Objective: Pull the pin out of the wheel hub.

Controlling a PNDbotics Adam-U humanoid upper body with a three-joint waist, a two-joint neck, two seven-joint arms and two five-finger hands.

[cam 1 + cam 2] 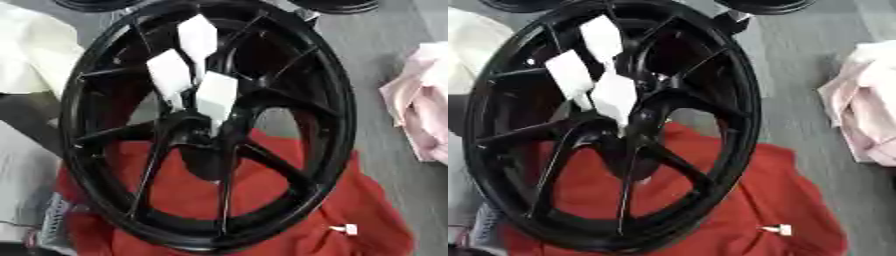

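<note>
Black wheel hub [206, 130] flat on red cloth [262, 200], three white pins [216, 95] at centre; hands unseen, state untellable.

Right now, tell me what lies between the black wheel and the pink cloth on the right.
Only bare grey floor separates the black wheel from the pink cloth; the left eye view shows it.

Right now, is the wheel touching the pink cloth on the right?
Apart. The left eye view shows bare grey floor between the black wheel rim and the pink cloth; the right eye view shows the same gap.
</note>
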